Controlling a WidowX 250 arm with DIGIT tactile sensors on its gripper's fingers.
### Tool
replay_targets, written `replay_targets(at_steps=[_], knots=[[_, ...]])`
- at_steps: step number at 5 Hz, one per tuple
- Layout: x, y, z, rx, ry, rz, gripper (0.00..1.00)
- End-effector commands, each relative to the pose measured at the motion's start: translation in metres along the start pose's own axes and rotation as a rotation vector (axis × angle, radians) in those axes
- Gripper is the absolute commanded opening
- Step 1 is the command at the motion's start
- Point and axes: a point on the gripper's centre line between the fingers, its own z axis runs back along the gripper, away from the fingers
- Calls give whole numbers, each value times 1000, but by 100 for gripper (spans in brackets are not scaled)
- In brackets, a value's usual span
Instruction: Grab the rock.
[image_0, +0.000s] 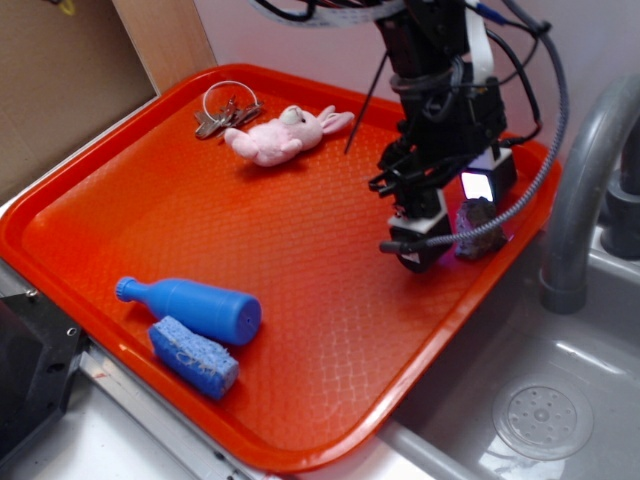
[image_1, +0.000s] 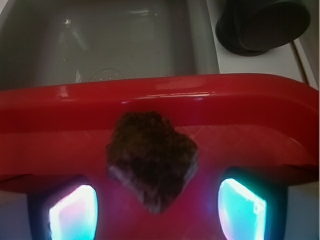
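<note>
1. The rock, a rough brown-grey jagged stone lump (image_1: 152, 162), sits near the orange plastic tray's (image_0: 300, 300) rim, right of centre in the exterior frame.
2. Your fingers (image_1: 72, 212) stand wide apart, flanking it, holding nothing.
3. You're at the pre-grasp step; next, likely lower slightly and close evenly on it.

Rock (image_1: 152, 160) rough, matt stone; tray (image_0: 300, 240) glossy textured orange plastic; bunny (image_0: 285, 135) soft pink plush; keys (image_0: 222, 112) shiny metal; sponge (image_0: 193, 356) porous blue foam.
</note>
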Motion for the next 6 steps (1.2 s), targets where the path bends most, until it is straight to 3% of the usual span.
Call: replay_targets(at_steps=[1,2,3,4,5,6], knots=[[32,-21,3,0,-43,-95,100],[34,-26,-1,2,-16,-103,27],[34,-28,-2,-5,-25,-107,0],[31,-30,4,44,29,-47,0],[1,-45,51,168,179,186,0],[-21,-55,101,317,253,414,0]])
